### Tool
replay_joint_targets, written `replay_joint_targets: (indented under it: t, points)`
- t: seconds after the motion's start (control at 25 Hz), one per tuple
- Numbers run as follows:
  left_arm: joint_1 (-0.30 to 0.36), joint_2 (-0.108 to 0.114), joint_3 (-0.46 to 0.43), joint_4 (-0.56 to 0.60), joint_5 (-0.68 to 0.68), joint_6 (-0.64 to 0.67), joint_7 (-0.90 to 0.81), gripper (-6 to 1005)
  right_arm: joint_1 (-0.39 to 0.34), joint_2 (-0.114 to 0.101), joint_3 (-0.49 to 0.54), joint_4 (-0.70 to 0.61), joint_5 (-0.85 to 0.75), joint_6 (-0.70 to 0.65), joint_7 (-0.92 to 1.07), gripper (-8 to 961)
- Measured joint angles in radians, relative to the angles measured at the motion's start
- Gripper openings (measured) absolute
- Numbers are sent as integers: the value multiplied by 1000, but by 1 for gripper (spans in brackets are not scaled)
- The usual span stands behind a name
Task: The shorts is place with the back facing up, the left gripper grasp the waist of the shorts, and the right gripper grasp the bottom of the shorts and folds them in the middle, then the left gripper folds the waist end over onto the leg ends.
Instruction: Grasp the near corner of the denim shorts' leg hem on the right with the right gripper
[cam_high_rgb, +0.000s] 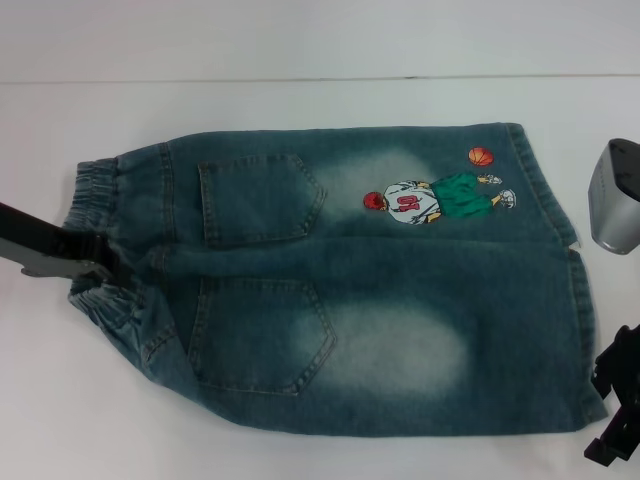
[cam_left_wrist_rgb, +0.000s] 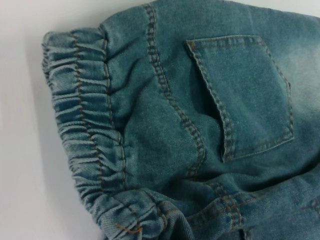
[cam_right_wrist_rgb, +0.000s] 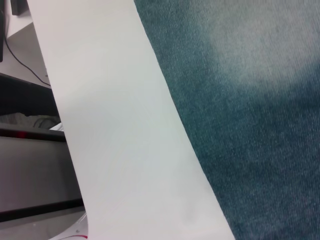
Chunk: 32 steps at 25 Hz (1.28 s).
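Now pinch the waist (cam_high_rgb: 95, 235) with your left gripper (cam_high_rgb: 75, 262), whose finger state I cannot tell; right gripper (cam_high_rgb: 618, 425) open, near the hem (cam_high_rgb: 578, 300).

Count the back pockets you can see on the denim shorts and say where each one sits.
2. One back pocket lies on the far half of the shorts, level with the cartoon embroidery; the other back pocket lies on the near half. Both sit close to the elastic waist.

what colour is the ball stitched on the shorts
Orange, the ball on the shorts; clearest in the head view.
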<state>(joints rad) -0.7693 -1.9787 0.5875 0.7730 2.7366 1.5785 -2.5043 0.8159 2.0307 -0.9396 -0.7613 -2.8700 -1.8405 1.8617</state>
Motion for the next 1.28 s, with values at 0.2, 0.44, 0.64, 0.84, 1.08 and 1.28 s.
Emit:
replay_joint_targets:
  t: [0.2,0.44,0.64,0.84,1.08,1.28]
  points:
    - [0,0,-2,0,0,-1,1,67,4,2,-1,-2,-1,9,-3,875]
    - [-1,0,-1,0,0,-2,2,68,9,4,-13,6,-7,23,-2,774]
    - [-1,1,-2,0,0,-2,2,69,11,3,-17,6,-8,23,-1,618]
    - [-3,3,-3,0,0,-2,2,70,11,3,-18,5,-8,23,-2,410]
    - [-6,3,-3,0,0,-2,2,72,12,3,-18,6,-8,31,-3,157]
    - [-6,5,-3,0,0,-2,0,73,12,3,-18,7,-7,38,-4,39]
